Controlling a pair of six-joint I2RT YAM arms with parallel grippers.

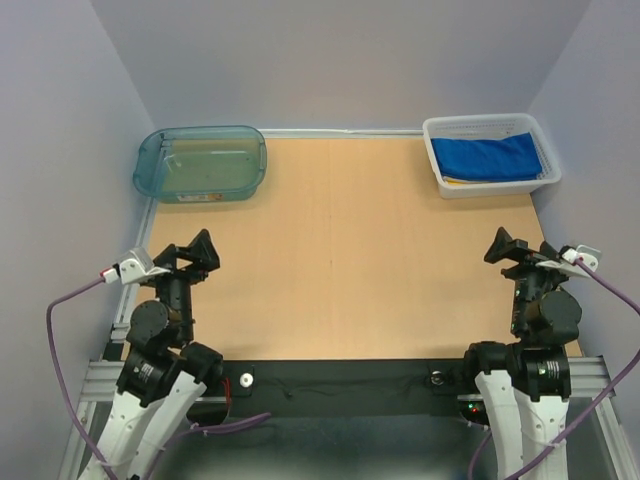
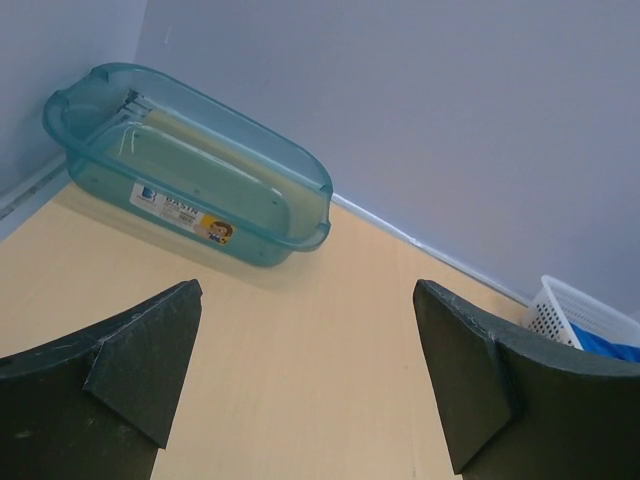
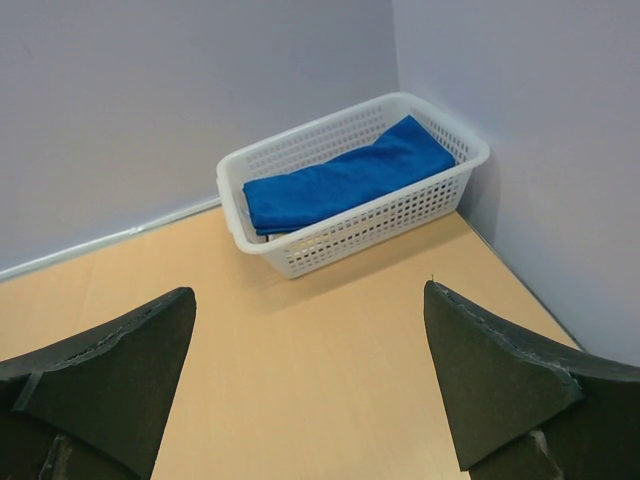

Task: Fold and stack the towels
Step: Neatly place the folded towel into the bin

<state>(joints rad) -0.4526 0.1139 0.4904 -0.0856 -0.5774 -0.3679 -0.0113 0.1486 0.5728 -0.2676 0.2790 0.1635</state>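
Currently: teal tub (image 1: 200, 192) at far-left corner of counter (image 1: 340, 270). Left pincer (image 1: 190, 255) spread wide, holding nothing, above near-left counter area. Right pincer (image 1: 515, 250) likewise spread wide, unloaded, near-right. White basket (image 1: 478, 121) at far-right corner; blue towel (image 1: 490, 157) lies folded inside.

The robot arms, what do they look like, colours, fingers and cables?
The left arm and right arm have white lower links and black joints. The left gripper and right gripper have broad matte-black wedge-shaped fingers. Each wrist carries a white camera module trailing a purple cable.
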